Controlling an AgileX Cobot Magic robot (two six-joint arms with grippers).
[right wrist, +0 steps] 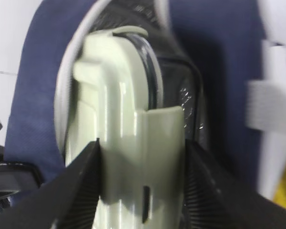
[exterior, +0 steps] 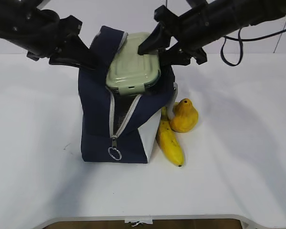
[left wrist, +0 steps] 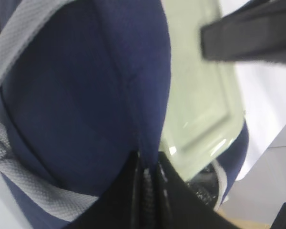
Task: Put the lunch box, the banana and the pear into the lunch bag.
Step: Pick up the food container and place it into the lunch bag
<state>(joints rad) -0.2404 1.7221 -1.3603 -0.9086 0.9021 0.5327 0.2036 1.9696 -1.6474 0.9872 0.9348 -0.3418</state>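
White desk point(exterior: 38, 143) carries the bag point(exterior: 97, 129). Left claw point(left wrist: 148, 191) pinches its rim, likely to keep the mouth open; right claw point(right wrist: 143, 186) grips the box point(exterior: 133, 64), tilted, half inside the opening. Banana point(exterior: 169, 140) and pear point(exterior: 184, 116) touch at 3 o'clock of the bag, out of the way.
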